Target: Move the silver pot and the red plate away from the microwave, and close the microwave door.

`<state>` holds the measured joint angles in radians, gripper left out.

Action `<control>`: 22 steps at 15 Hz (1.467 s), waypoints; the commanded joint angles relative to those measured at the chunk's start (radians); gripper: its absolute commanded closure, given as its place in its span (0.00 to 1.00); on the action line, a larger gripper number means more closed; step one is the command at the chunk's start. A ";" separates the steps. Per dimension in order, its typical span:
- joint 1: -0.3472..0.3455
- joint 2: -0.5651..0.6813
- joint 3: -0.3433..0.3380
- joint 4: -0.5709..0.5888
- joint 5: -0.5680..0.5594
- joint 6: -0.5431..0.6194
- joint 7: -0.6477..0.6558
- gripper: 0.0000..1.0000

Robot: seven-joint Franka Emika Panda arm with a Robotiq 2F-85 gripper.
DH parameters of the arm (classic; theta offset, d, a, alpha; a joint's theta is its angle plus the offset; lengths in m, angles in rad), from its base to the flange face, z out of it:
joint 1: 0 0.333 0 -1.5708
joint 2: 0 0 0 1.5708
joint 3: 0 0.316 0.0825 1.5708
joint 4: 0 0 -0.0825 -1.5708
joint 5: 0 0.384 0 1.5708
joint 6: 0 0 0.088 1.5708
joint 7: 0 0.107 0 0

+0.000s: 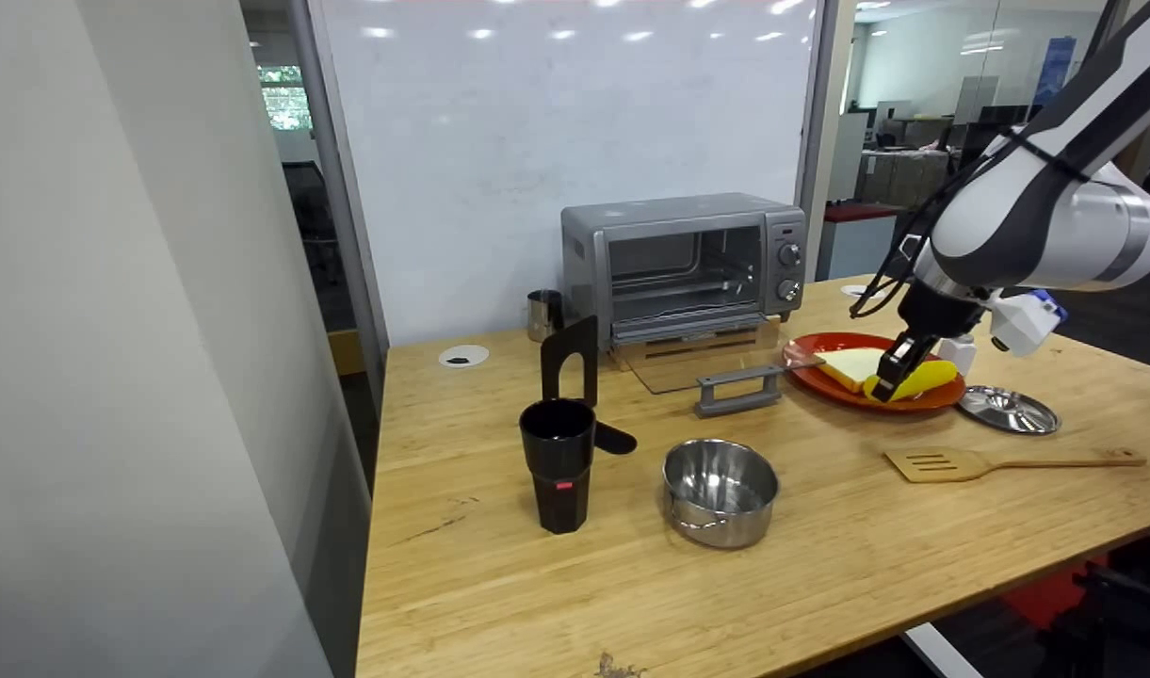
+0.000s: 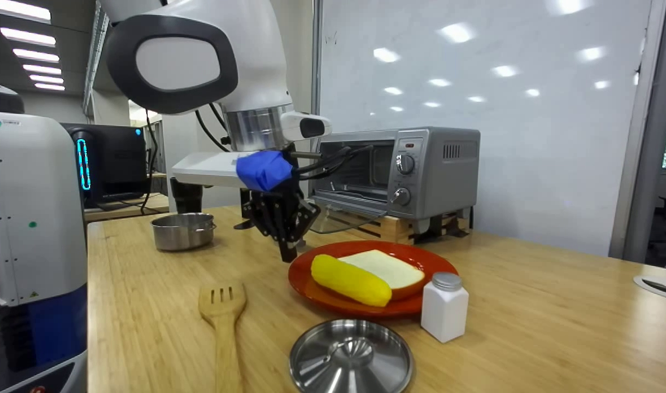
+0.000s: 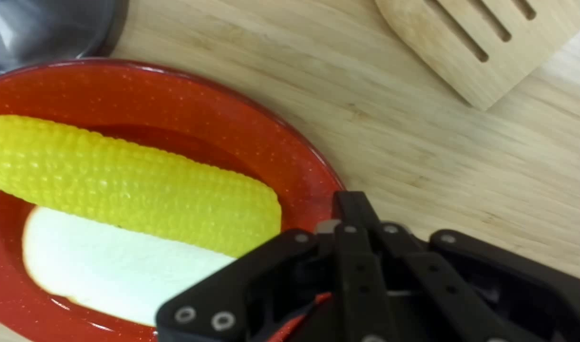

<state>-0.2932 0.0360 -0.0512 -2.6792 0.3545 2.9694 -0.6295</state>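
The microwave (image 1: 683,212) stands at the back with its door (image 1: 664,367) folded down towards the table, handle (image 1: 739,403) frontmost. In front of it and to one side lies the red plate (image 2: 311,295), bearing yellow corn and a bread slice. Its rim appears to overlap the lowered door's corner in an exterior view. The silver pot (image 1: 720,518) sits on the table ahead of the handle, apart from it, outside the wrist view. My gripper (image 3: 350,197) is shut, nothing between its fingertips, pointing down at the plate's rim; whether it touches, I cannot tell.
A wooden spatula (image 2: 223,311) and a flat silver lid (image 2: 352,363) lie near the plate. Beside it stands a white shaker (image 2: 445,311). A black cup (image 1: 560,471) and a black stand (image 1: 584,330) are close to the pot. A metal cup (image 1: 542,315) is beside the microwave.
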 commanded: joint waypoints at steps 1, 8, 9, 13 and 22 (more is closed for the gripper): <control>0.018 -0.017 0.014 -0.008 -0.030 -0.020 -0.014 1.00; 0.061 0.030 0.062 0.103 -0.041 -0.198 -0.151 1.00; 0.059 0.039 0.058 0.121 -0.045 -0.230 -0.167 1.00; 0.071 0.078 -0.010 0.175 -0.050 -0.333 -0.224 1.00; 0.057 0.100 -0.085 0.190 -0.165 -0.366 -0.180 1.00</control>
<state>-0.2261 0.1292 -0.1180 -2.5017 0.2462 2.6253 -0.8320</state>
